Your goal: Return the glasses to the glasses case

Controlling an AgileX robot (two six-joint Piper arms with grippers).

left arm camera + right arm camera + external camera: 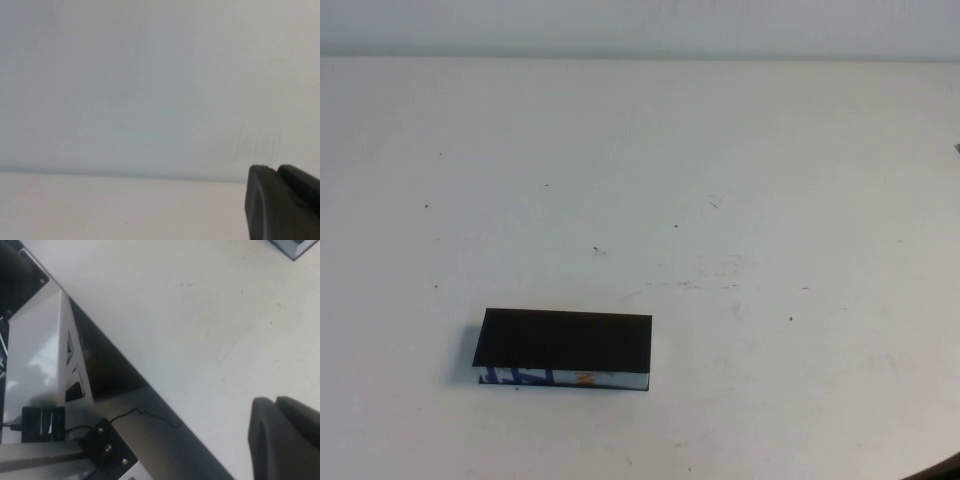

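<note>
The glasses case (565, 348) sits on the white table at the near left, a black box with its flat lid down and its blue, white and orange patterned front side (560, 378) showing. The glasses are out of view. Neither gripper shows clearly in the high view. My left gripper (275, 170) is shut with nothing in it, high over bare table and pointing toward the far wall. My right gripper (274, 401) is also shut and empty, hovering above the table near its edge.
The right wrist view shows the table's edge (125, 355) with a white frame (45, 350), a cable (145, 414) and a black box (43, 423) below it. A dark corner of something (296, 247) lies on the table farther off.
</note>
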